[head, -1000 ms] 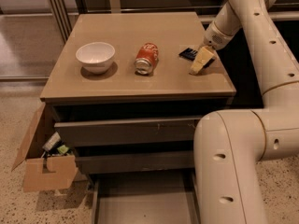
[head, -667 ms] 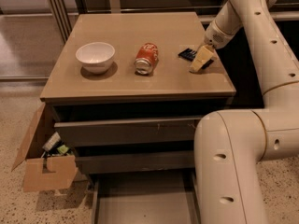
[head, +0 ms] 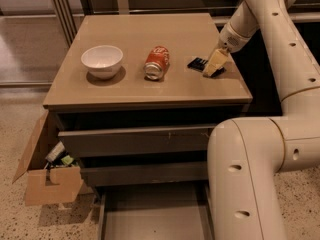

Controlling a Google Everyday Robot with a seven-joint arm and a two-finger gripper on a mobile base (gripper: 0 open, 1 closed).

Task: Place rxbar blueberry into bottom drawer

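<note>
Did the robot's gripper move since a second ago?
No. The gripper is at the rxbar blueberry, just as far from the can as before.

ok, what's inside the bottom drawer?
Only plain grey floor shows in the bottom drawer; the arm covers its right part, and the front runs out of frame. The rxbar blueberry lies on the tabletop, with the gripper at its middle.

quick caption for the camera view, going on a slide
The end effector sits at the rxbar blueberry on the cabinet top, near a tipped soda can; bottom drawer open below.
</note>
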